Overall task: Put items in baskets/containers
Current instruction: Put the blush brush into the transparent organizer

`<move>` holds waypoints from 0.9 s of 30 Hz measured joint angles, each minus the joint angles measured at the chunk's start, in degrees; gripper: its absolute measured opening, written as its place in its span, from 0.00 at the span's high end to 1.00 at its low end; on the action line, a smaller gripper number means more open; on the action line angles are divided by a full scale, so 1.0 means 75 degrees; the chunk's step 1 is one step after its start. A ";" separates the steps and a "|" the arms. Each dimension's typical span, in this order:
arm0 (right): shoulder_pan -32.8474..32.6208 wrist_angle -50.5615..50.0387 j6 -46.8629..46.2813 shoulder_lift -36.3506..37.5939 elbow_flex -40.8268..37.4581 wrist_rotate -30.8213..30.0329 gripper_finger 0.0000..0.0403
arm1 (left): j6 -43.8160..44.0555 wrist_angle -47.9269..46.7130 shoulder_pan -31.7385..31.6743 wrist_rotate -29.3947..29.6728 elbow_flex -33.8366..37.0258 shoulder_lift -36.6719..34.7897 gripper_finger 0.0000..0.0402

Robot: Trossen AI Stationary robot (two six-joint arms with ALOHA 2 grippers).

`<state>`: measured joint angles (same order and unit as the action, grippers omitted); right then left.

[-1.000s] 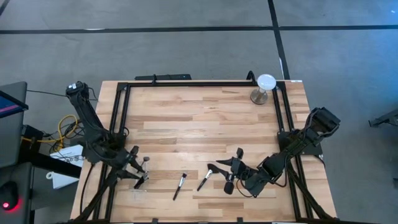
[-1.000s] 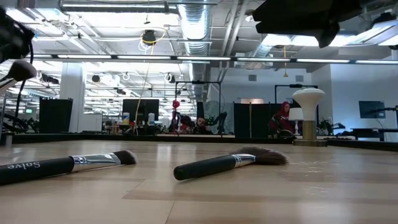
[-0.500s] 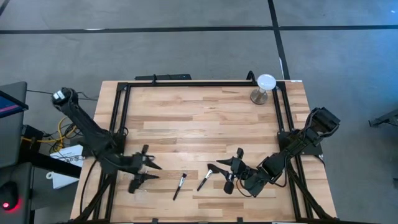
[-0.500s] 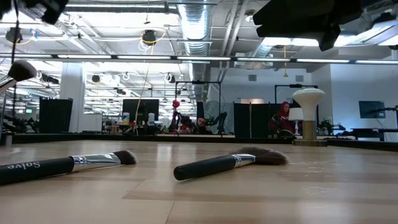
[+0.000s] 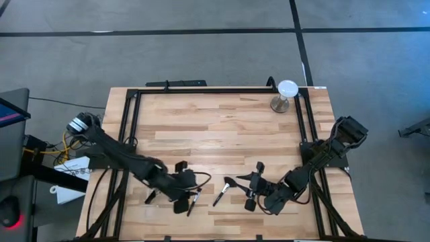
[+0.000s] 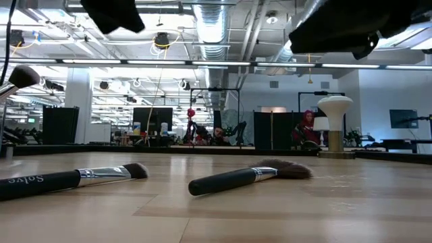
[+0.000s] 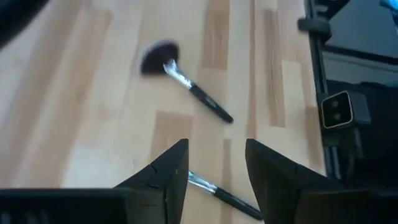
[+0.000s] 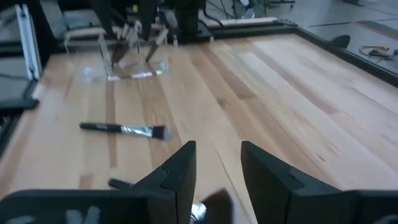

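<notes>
With two brushes lying loose near the table's 6 o'clock edge, hovers over the slim brush (image 5: 194, 200): left gripper (image 5: 186, 193), fingers (image 7: 163, 175) spread and empty. Sits just toward 3 o'clock of it: fan brush (image 5: 224, 191), with the right gripper (image 5: 253, 185) beyond, also spread and empty. Stands toward 9 o'clock of the slim brush, probably already holding brushes upright: clear tray (image 8: 124, 55). Best to centre the handle between the fingers, turn them square across it, descend straight, then close at mid-handle, clear of the bristles, so nothing rolls away.
</notes>
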<state>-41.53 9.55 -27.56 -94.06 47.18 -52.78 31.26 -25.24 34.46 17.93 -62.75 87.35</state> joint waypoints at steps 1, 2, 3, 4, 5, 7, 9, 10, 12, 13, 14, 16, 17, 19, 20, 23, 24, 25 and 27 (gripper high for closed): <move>0.0003 -0.0131 0.0002 0.0000 0.0000 0.0059 0.71 | 0.0172 -0.0218 -0.0092 -0.0182 -0.0188 0.0186 0.61; 0.0009 -0.0283 0.0006 0.0000 0.0000 0.0113 0.71 | 0.0367 -0.0500 -0.0177 -0.0322 -0.0371 0.0378 0.61; 0.0020 -0.0396 0.0038 0.0000 -0.0001 0.0158 0.71 | 0.0552 -0.0768 -0.0249 -0.0426 -0.0534 0.0549 0.61; 0.0043 -0.0506 0.0075 0.0000 0.0000 0.0215 0.71 | 0.0723 -0.1054 -0.0311 -0.0490 -0.0689 0.0721 0.61; 0.0055 -0.0642 0.0110 0.0000 0.0000 0.0250 0.71 | 0.0894 -0.1304 -0.0380 -0.0605 -0.0840 0.0896 0.61; 0.0054 -0.0964 0.0135 0.0000 -0.0001 0.0257 0.71 | 0.1267 -0.1658 -0.0497 -0.0816 -0.1036 0.1183 0.61; 0.0054 -0.1310 0.0136 0.0000 -0.0003 0.0257 0.71 | 0.1672 -0.1730 -0.0603 -0.1086 -0.1117 0.1409 0.61; 0.0054 -0.1505 0.0138 0.0000 -0.0003 0.0257 0.71 | 0.1864 -0.1722 -0.0653 -0.1215 -0.1145 0.1522 0.61; 0.0054 -0.1860 0.0138 0.0000 -0.0003 0.0257 0.71 | 0.2251 -0.1719 -0.0745 -0.1453 -0.1156 0.1692 0.61; 0.0054 -0.2038 0.0138 0.0000 0.0000 0.0257 0.71 | 0.2423 -0.1714 -0.0797 -0.1607 -0.1158 0.1796 0.61; 0.0054 -0.2204 0.0138 0.0000 -0.0001 0.0257 0.71 | 0.2587 -0.1713 -0.0832 -0.1726 -0.1159 0.1898 0.61; 0.0054 -0.2465 0.0138 0.0000 -0.0002 0.0256 0.71 | 0.2876 -0.1697 -0.0858 -0.1982 -0.1159 0.2120 0.61; 0.0054 -0.2614 0.0139 0.0000 -0.0001 0.0255 0.71 | 0.3032 -0.1670 -0.0859 -0.2125 -0.1159 0.2214 0.61; 0.0054 -0.2875 0.0169 0.0000 -0.0003 0.0247 0.71 | 0.3379 -0.1591 -0.0862 -0.2470 -0.1159 0.2415 0.61; 0.0054 -0.2983 0.0250 0.0000 -0.0003 0.0246 0.71 | 0.3568 -0.1576 -0.0873 -0.2638 -0.1159 0.2522 0.61; 0.0074 -0.3152 0.0515 -0.0001 -0.0003 0.0242 0.71 | 0.4124 -0.1559 -0.0947 -0.3016 -0.1159 0.2716 0.61; 0.0100 -0.3159 0.0653 0.0000 -0.0003 0.0242 0.71 | 0.4254 -0.1525 -0.0984 -0.3064 -0.1159 0.2734 0.61; 0.0118 -0.3159 0.0765 -0.0003 -0.0003 0.0242 0.71 | 0.4341 -0.1512 -0.1027 -0.3069 -0.1159 0.2737 0.61; 0.0160 -0.3158 0.1005 -0.0003 -0.0003 0.0241 0.71 | 0.4528 -0.1433 -0.1108 -0.3080 -0.1159 0.2737 0.61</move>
<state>-40.33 -14.13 -20.02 -94.08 47.16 -50.97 65.22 -35.99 26.15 -5.16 -71.44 107.87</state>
